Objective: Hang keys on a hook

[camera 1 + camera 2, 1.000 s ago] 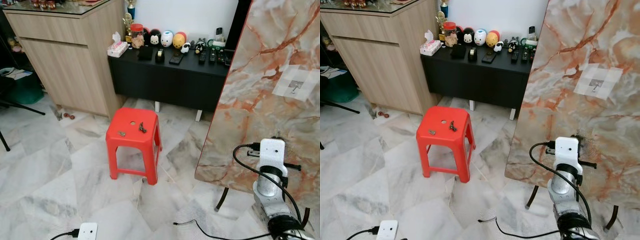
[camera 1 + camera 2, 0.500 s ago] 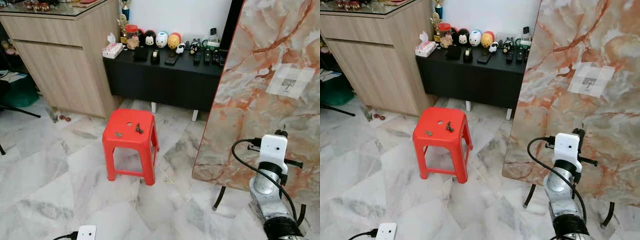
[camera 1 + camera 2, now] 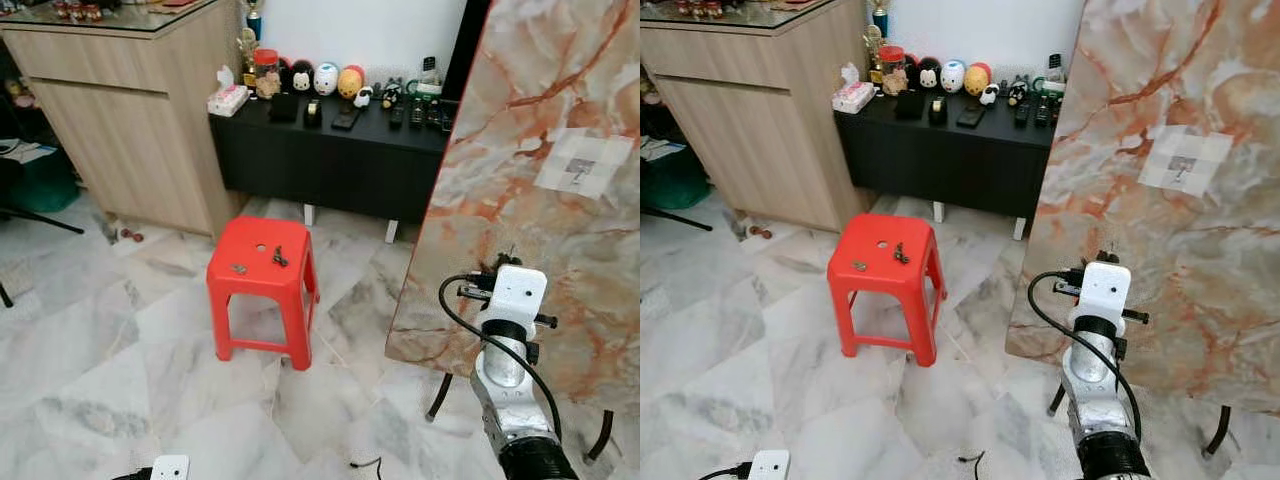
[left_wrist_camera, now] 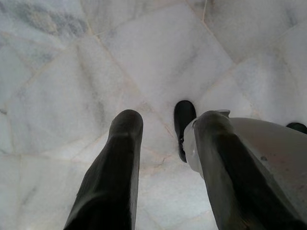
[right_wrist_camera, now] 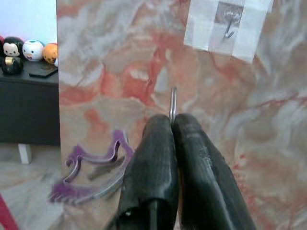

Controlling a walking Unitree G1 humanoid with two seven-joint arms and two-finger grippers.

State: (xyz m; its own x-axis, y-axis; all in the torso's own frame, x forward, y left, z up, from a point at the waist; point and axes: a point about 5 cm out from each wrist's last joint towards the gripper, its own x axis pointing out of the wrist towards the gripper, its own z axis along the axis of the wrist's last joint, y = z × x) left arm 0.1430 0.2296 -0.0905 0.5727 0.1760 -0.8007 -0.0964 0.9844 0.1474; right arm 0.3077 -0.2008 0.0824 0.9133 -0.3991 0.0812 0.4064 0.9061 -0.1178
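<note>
- At my far left stands a light wooden cabinet (image 3: 140,120), and beside it a low black sideboard (image 3: 340,150) carrying a row of small figurines (image 3: 325,78), a tissue box and some remote controls.
- My left gripper (image 4: 165,158) hangs low over the pale marble floor (image 3: 90,340), its two black fingers apart and grasping nothing.
- In front of the sideboard is a red plastic stool (image 3: 262,285); a small bunch of dark keys (image 3: 279,257) lies on its seat, with another small metal piece just beside it.
- Right of the stool, a marble-patterned panel (image 3: 540,180) stands upright on thin dark legs.
- My right gripper (image 5: 171,125) is raised close to that panel, fingers clenched on a thin metal key ring (image 5: 172,104) that sticks up edge-on between the tips; a purple, cat-shaped charm (image 5: 93,170) hangs beside the fingers.
- Higher on the panel, a small metal hook (image 5: 230,24) sits on a white taped patch, above my right fingertips and apart from the ring.
</note>
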